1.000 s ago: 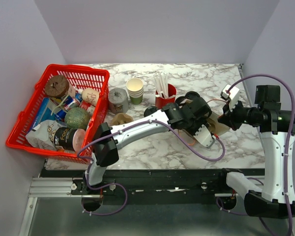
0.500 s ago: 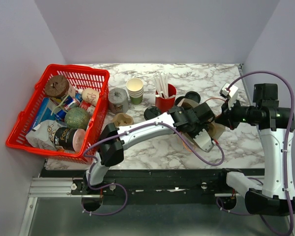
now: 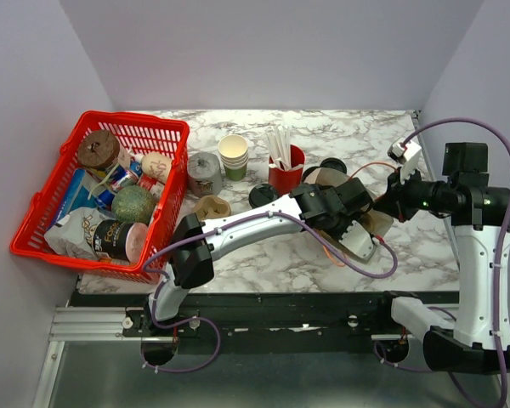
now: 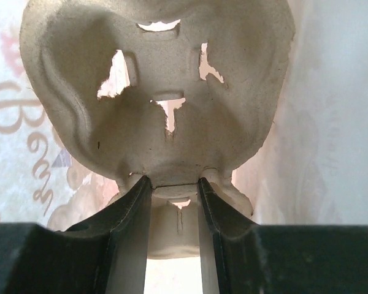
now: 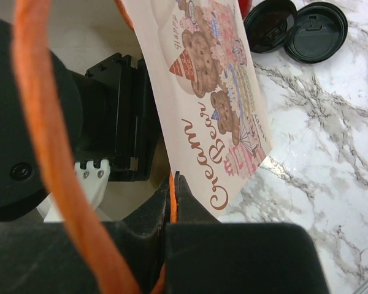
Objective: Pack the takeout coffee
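**Carrier going into the bag, coffee not packed yet**

The left gripper (image 4: 173, 182) is deep inside the paper bag (image 5: 214, 92). Its fingers pinch the middle rib of a moulded pulp cup carrier (image 4: 159, 110), which stands ahead of the fingertips, tilted rather than flat. The printed bag walls close in on either side of it.

The right gripper (image 5: 172, 187) is pressed together on the orange handle (image 5: 55, 153) and holds the bag's mouth up. The bag wall is just ahead of its tips, and two loose black lids (image 5: 294, 27) lie beyond on the marble.

The takeout coffee (image 3: 261, 195) is not packed yet. The black thing well behind the left gripper, outside the bag and just beside the left forearm (image 3: 255, 217), could be a lidded cup or only a loose lid. From above I can't see whether there is a cup wall under it, so I am not sure which.

Several things could go wrong from here:

- **Carrier set down askew.** If the carrier is released while tilted, or with an edge snagged on the bag wall, it will sit crooked. A lidded cup dropped into a crooked socket could lean and leak.
- **Bag collapsing.** The bag hangs from one thin handle. A slip or tear at the right gripper would fold it onto the left fingers.
- **Black thing knocked away.** If the left arm backs out carelessly, the forearm could push the black thing beside it, whether cup or lid.
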Robot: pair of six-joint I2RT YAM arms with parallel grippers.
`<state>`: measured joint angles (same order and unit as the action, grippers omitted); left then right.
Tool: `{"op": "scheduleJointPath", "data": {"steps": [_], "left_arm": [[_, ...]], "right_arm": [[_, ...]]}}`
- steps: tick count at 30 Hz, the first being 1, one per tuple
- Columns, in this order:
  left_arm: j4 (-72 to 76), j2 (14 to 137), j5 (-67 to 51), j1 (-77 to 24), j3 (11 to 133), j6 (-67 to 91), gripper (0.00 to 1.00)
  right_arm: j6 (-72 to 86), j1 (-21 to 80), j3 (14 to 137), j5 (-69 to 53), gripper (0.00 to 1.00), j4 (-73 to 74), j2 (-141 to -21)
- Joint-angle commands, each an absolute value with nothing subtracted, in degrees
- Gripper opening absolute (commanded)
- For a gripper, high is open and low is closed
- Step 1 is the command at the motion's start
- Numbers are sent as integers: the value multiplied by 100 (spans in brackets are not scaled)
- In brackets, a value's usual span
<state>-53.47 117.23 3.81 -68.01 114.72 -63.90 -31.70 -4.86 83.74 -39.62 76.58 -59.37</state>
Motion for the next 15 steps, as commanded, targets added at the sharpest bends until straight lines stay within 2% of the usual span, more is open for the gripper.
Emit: {"op": "scheduleJointPath", "data": {"steps": [1,15], "left_arm": [[-5475,11619,202,-6838,11637,-5722,0],[-5212,11637,211,-6803,11320,-5836,0]], "right_arm": [[-2892,-431,8534,-3640,0,8754,-6064],[-2909,-439,8526,-3639,1,8754,-6205]]}}
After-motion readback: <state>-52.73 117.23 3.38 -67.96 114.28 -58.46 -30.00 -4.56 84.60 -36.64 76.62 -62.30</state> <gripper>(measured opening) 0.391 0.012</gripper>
